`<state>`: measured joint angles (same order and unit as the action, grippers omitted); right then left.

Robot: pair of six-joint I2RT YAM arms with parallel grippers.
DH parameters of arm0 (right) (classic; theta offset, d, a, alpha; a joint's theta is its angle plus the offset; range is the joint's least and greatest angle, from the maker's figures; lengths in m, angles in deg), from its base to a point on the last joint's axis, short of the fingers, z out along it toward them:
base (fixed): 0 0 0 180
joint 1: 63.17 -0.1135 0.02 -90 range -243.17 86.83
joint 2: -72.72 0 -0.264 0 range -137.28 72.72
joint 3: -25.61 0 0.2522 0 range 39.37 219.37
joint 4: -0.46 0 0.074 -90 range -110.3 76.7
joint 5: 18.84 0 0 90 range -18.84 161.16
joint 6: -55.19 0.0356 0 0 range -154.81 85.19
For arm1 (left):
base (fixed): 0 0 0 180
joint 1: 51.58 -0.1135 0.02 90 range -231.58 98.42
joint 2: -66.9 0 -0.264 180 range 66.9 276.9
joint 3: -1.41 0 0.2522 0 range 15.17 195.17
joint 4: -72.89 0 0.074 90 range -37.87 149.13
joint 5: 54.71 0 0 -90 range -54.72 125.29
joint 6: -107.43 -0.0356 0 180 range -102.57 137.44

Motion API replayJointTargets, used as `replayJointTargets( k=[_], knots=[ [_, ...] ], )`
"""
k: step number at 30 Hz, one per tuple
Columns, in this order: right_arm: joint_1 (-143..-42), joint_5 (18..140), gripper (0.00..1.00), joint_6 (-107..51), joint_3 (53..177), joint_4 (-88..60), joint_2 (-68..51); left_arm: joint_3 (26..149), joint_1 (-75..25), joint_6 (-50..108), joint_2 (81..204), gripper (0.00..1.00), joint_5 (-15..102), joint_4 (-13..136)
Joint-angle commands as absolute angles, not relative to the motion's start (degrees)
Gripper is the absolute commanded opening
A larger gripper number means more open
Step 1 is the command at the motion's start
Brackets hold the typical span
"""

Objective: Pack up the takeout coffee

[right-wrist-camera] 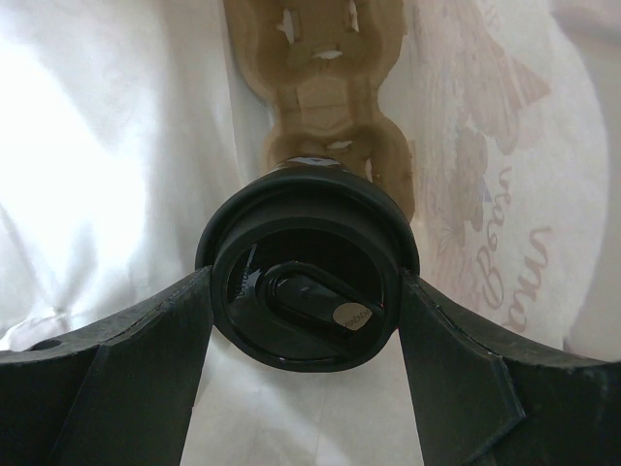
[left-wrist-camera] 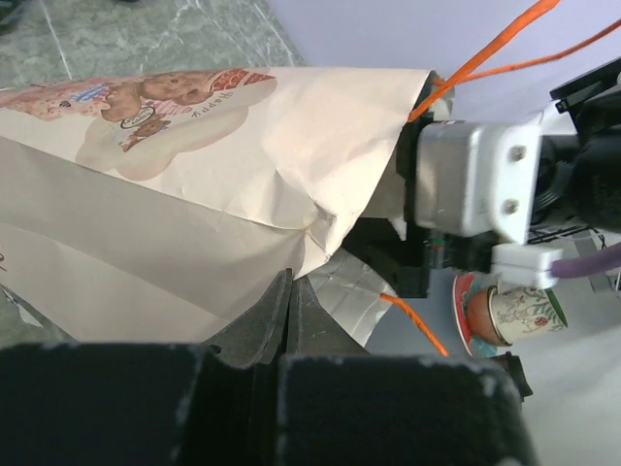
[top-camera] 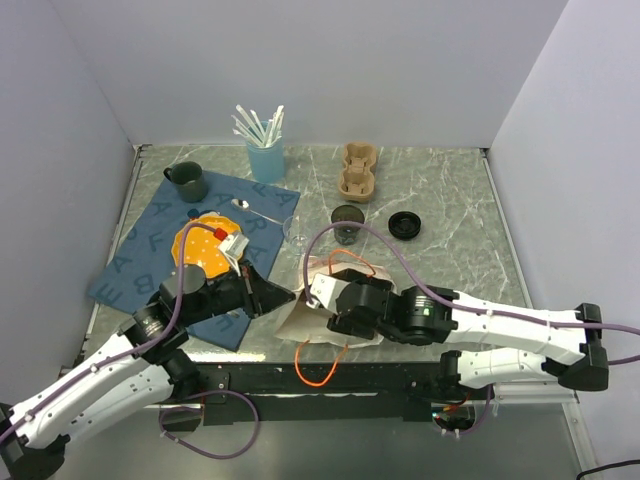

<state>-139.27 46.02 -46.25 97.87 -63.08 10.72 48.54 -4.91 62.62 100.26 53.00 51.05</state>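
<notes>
Marble tabletop point(top-camera: 450, 200), lilac walls point(top-camera: 320, 70); right gripper point(right-wrist-camera: 306, 291) clamps takeout coffee point(right-wrist-camera: 291, 233) inside paper bag point(left-wrist-camera: 194, 194), left gripper point(left-wrist-camera: 288, 311) pinches it.

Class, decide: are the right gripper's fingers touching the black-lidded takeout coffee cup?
Touching. In the right wrist view the fingers of the right gripper press against both sides of the takeout coffee lid, with no gap.

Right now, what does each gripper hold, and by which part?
The right gripper holds the lidded coffee cup by its sides near the top, inside the paper bag. The left gripper pinches the bag's edge.
</notes>
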Motion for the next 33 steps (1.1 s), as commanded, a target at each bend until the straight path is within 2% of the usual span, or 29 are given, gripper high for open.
replayJointTargets(
  k=[1,12,26,33],
  knots=[
    [-140.0,41.0,0.46,-46.7,99.4,-62.1,8.9,49.1,-4.5,64.4,99.2,0.01,51.5,51.0],
    [-142.0,37.5,0.45,-53.5,93.8,-49.0,12.1,55.2,-4.5,64.1,102.1,0.01,49.4,44.3],
    [-142.6,39.8,0.45,-58.6,88.2,-51.0,11.7,57.2,-4.5,62.9,102.1,0.01,49.3,41.8],
    [-142.7,39.6,0.45,-58.6,87.4,-51.3,11.5,53.6,-4.5,64.9,99.9,0.01,52.6,45.9]
  ],
)
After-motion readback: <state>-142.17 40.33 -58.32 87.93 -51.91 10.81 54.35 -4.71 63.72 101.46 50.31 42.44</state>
